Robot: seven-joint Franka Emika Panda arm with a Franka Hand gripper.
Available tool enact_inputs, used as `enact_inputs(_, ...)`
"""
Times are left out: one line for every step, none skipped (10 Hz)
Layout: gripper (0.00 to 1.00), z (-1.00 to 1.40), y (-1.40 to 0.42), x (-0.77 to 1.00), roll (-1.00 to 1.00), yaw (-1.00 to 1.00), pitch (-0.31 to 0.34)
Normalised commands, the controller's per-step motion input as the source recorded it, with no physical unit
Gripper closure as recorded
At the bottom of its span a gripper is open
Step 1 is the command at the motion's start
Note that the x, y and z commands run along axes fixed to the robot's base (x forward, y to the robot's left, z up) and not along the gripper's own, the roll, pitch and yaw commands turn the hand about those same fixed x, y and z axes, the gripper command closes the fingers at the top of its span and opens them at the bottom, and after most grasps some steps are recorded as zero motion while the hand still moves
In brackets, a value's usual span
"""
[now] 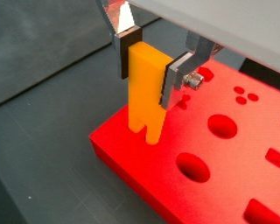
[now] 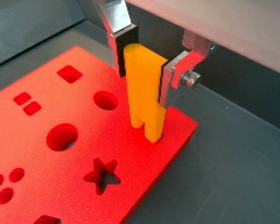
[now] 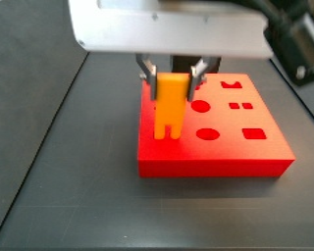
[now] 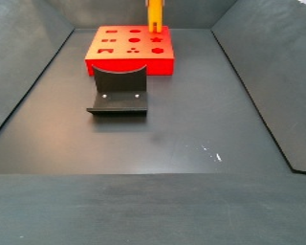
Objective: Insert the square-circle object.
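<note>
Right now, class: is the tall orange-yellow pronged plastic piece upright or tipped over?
Upright. The tall orange-yellow pronged plastic piece hangs vertically in the gripper, silver fingers clamping its top, prongs pointing down at the flat red block.

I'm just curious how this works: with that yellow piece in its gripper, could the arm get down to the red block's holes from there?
Probably yes. The gripper holds the square-circle object upright over the red block, prongs down, with nothing between them.
</note>
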Motion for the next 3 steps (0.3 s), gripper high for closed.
enact_inputs(1.0, -1.0, -0.06, 0.09, 0.01, -0.11, 0.0)
enact_inputs(1.0, -1.0, 0.0, 0.0, 0.01, -0.11, -0.003)
enact_inputs(1.0, 0.0, 0.0, 0.0, 0.0, 0.0, 0.0)
